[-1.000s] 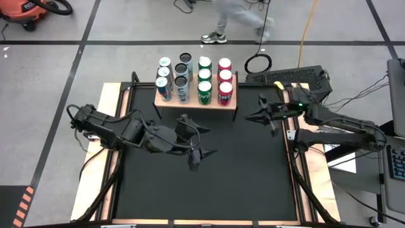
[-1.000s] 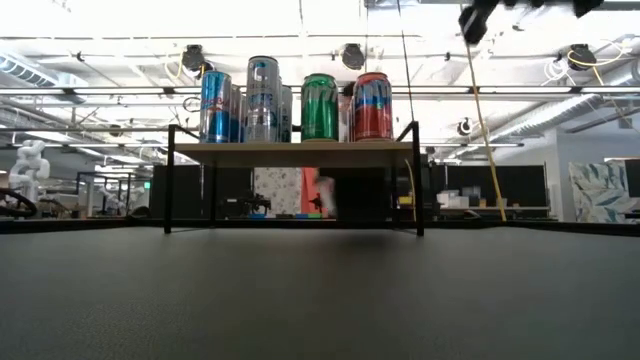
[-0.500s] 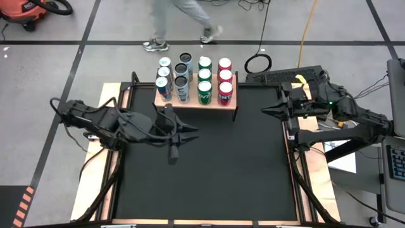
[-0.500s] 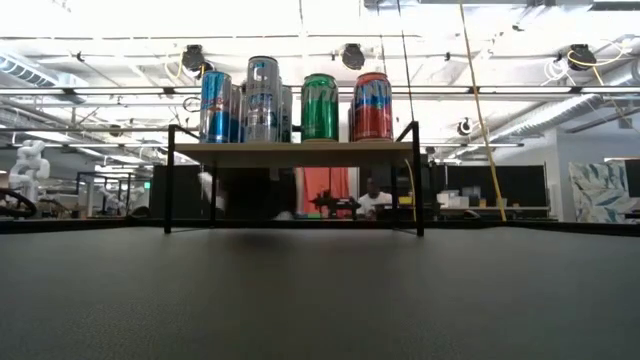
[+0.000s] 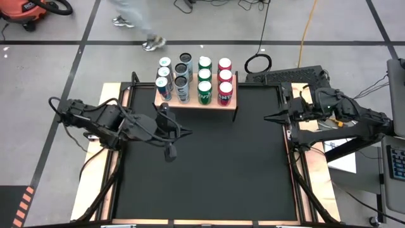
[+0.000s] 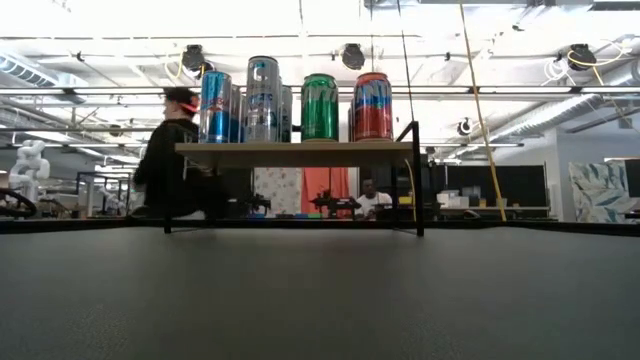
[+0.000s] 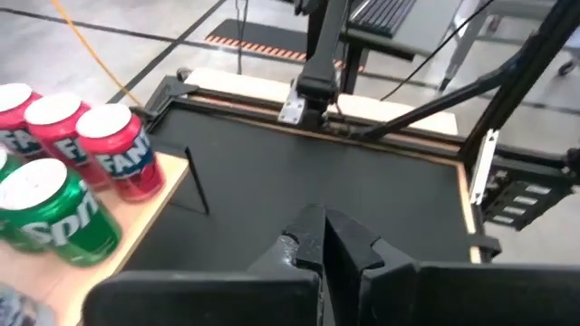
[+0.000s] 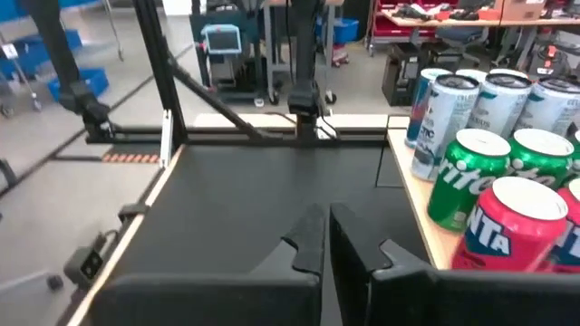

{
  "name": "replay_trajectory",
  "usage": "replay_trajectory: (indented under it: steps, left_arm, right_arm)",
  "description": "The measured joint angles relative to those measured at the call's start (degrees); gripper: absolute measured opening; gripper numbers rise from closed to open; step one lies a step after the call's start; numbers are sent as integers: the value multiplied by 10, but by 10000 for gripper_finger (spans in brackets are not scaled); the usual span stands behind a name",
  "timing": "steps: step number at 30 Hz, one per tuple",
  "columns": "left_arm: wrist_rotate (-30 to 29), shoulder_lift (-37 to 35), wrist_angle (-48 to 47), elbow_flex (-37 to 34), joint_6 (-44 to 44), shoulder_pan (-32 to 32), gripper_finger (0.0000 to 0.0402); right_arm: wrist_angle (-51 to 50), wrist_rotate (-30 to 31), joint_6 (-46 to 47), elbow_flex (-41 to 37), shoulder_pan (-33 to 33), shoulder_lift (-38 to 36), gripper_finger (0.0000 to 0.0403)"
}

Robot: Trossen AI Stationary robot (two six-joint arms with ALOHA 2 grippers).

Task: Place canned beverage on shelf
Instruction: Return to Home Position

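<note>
Overhead, at the far edge of the black table (image 5: pixel 209 177), the shelf (image 5: pixel 212 105) carries twelve cans (image 5: pixel 204 76) in four lines of three, so only a thin strip of its wood shows. On its near side and clear of it, the left gripper (image 5: pixel 187 132) hangs above the table, pointing right. The right gripper (image 5: pixel 269 118) hangs at the table's right edge, pointing left. From this height their tips look shut together. A person (image 5: pixel 136 22) on the floor beyond is cut off by the picture's edge. At table level only the front four cans are clear, those behind are mostly hidden, and the shelf's left leg crosses the person. From the left wrist, the fingers (image 7: pixel 308 237) are pressed together with nothing between them, above bare table. Red and green cans stand at the shelf's corner, some cut off. From the right wrist, that arm's fingers (image 8: pixel 313 237) likewise meet, empty, with the cans off to one side.
</note>
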Motion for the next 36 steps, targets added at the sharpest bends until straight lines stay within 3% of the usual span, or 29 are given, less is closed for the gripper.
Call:
replay_trajectory:
  steps: [6, 13, 18, 24, 28, 36]
  left_arm:
    - [0, -8, -1, -39, 2, -7, 1]
    - [5, -48, 35, -140, -9, -10, 0]
    - [16, -116, 65, -234, -15, 4, 0]
    - [23, -221, 211, -402, -1, -1, 0]
    - [45, -282, 296, -500, 0, -10, 0]
    - [55, -376, 290, -597, 19, -26, 0]
  right_arm:
    - [-25, -1, -39, 0, 0, -21, 0]
    - [-15, -31, -45, -27, 0, -79, 0]
    - [42, -28, -29, -114, 0, -160, 0]
    - [61, 20, -15, -210, 0, -225, 0]
    - [143, 32, 7, -287, 0, -251, 0]
    - [340, 55, 57, -438, 0, -246, 0]
